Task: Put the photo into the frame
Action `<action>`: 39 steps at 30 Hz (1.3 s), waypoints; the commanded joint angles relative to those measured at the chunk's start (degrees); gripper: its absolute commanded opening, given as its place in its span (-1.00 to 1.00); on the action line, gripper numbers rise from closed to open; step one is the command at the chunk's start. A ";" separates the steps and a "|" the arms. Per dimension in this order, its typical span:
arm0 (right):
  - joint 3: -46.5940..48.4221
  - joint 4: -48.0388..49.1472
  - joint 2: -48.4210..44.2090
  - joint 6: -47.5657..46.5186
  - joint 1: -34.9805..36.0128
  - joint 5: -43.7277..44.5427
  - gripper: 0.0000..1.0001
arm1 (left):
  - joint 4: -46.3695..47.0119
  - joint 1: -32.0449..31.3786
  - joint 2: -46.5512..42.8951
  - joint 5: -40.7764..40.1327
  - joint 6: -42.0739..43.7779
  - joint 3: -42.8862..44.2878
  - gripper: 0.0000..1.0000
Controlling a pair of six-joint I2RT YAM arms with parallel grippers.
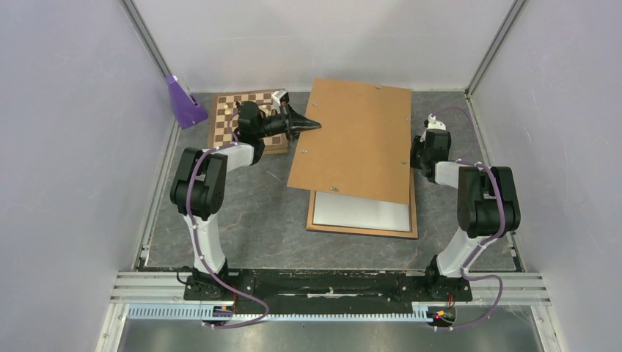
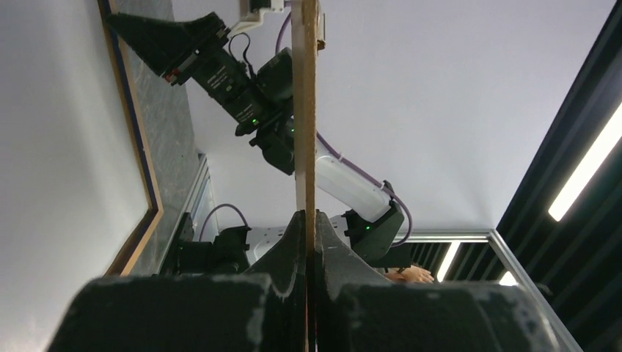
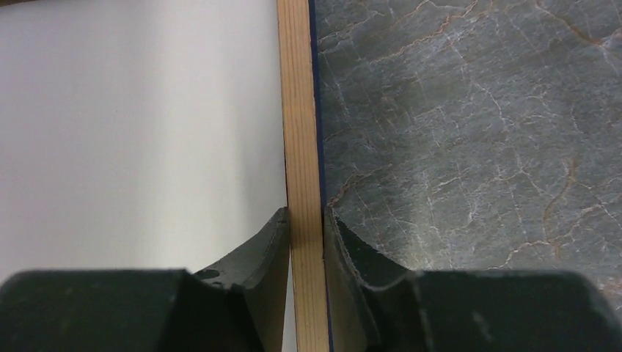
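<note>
Right gripper straddles the frame, photo just beside it; left gripper clamps the backing board by one edge — a slip could drop it, knocking the photo askew.

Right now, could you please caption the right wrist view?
Jaws straddle the frame at its wooden rail, beside the white-backed photo.
</note>
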 commanded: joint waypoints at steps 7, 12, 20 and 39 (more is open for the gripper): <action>3.32 3.18 -0.45 0.67 -0.28 -0.78 -0.01 | 5.32 -3.87 3.14 -2.21 8.08 -1.09 -0.95; 4.11 1.23 -2.29 -0.34 -1.26 -0.81 0.08 | 1.95 -4.02 3.18 -2.95 12.21 -2.27 -0.95; 4.74 -0.57 -5.87 -1.81 -7.82 -1.32 0.11 | 1.06 -4.23 2.99 -4.42 15.42 -4.81 -0.95; 2.31 -1.86 -8.32 -2.44 -15.64 -8.68 0.09 | 4.24 -7.38 9.56 -7.91 19.18 -3.46 -0.95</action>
